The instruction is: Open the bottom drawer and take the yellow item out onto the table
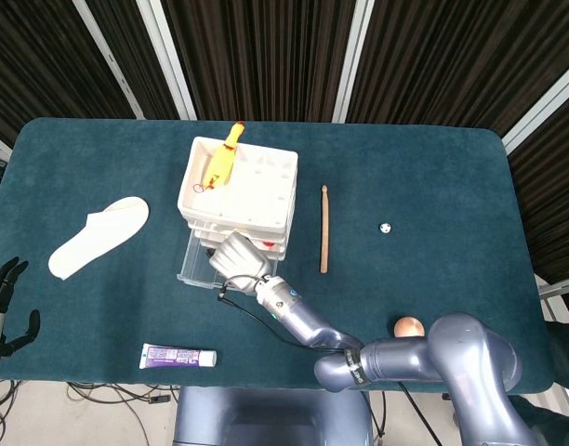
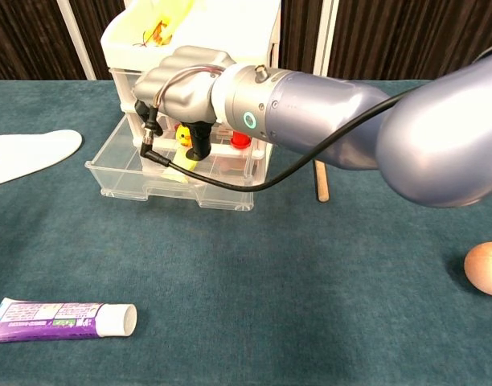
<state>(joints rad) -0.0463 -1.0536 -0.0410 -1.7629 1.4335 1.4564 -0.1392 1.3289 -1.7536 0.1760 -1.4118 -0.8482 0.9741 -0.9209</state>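
Bottom drawer (image 2: 141,173) stands pulled out from the white drawer unit (image 1: 238,190); the yellow item (image 2: 180,163) is not yet on the desk (image 2: 310,281). It lies inside the drawer, a flat pale-yellow piece, partly hidden. Right robot hand (image 2: 186,84) reaches into the drawer, fingers (image 2: 199,138) at the item, grip unclear; left robot hand (image 1: 1,307) rests open at the desk's edge.

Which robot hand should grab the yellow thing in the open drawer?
The right hand, probably: it hangs right over the open bottom drawer and the yellow item. The left hand is far off at the table's edge.
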